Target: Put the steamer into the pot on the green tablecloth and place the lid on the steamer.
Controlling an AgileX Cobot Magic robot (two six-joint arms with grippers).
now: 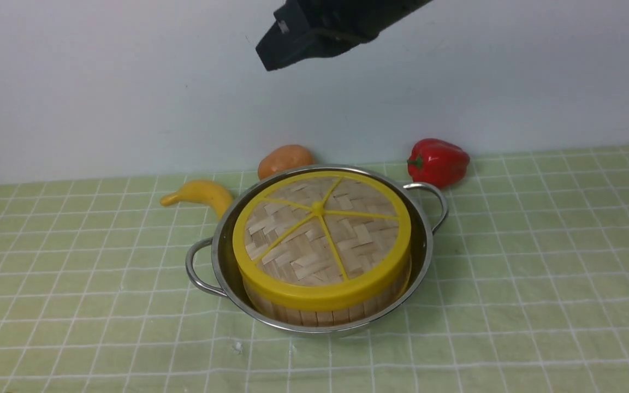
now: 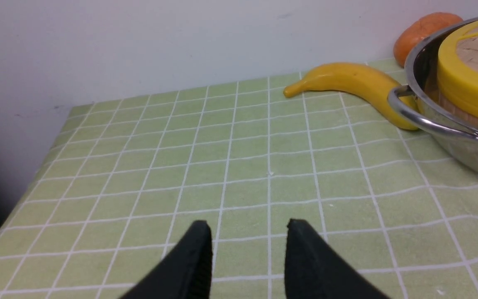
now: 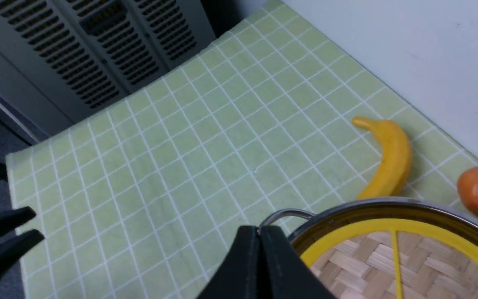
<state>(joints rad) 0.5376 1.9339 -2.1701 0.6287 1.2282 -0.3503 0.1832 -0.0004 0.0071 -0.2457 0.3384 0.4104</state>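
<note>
My right hand (image 3: 259, 232) hangs pinched shut and empty above the lid (image 1: 321, 234); dropping would dent it. My left hand (image 2: 247, 232) sits half-open, empty.

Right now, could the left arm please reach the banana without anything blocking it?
Probably yes: bare green tablecloth lies between the open left gripper and the banana; the pot sits beside it, touching.

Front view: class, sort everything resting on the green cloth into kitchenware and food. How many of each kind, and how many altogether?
Kitchenware: 3 (pot, steamer, lid)
Food: 3 (banana, red pepper, orange item)
Total: 6
</note>
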